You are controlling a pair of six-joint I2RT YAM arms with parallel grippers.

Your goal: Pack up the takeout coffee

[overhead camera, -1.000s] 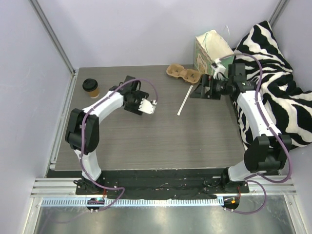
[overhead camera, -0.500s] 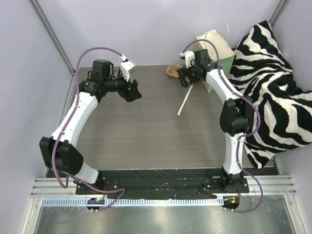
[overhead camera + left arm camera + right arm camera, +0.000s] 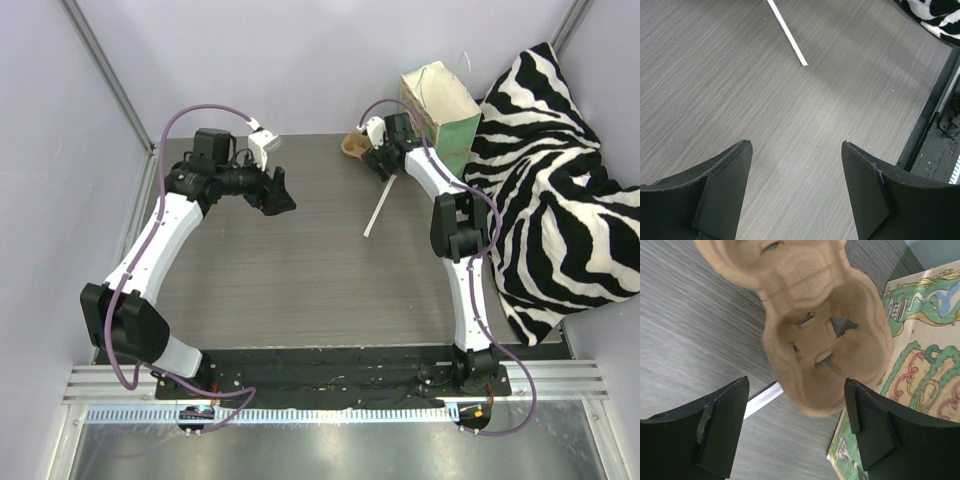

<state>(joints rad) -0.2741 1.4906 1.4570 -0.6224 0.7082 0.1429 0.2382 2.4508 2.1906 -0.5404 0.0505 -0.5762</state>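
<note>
The takeout coffee is hidden; my left arm reaches over the far-left corner of the table (image 3: pixel 300 280). My left gripper (image 3: pixel 278 192) (image 3: pixel 795 145) hangs open over bare grey tabletop with nothing between its fingers. My right gripper (image 3: pixel 380 160) (image 3: pixel 796 381) is open at the near end of the brown pulp cup carrier (image 3: pixel 352 145) (image 3: pixel 815 340). Its jaws stand on either side of the carrier's rounded end, not touching it. The mint-green paper bag (image 3: pixel 440 100) (image 3: pixel 920 365) stands just right of the carrier.
A thin white strip (image 3: pixel 378 208) (image 3: pixel 787 32) (image 3: pixel 760 397) lies on the table below the carrier. A zebra-striped cushion (image 3: pixel 560 180) (image 3: pixel 935 15) fills the right side. Grey walls close the back and the left.
The left arm rose, covering the spot where the cup stood. The right gripper moved left from beside the bag to the carrier, its jaws narrowing slightly.
</note>
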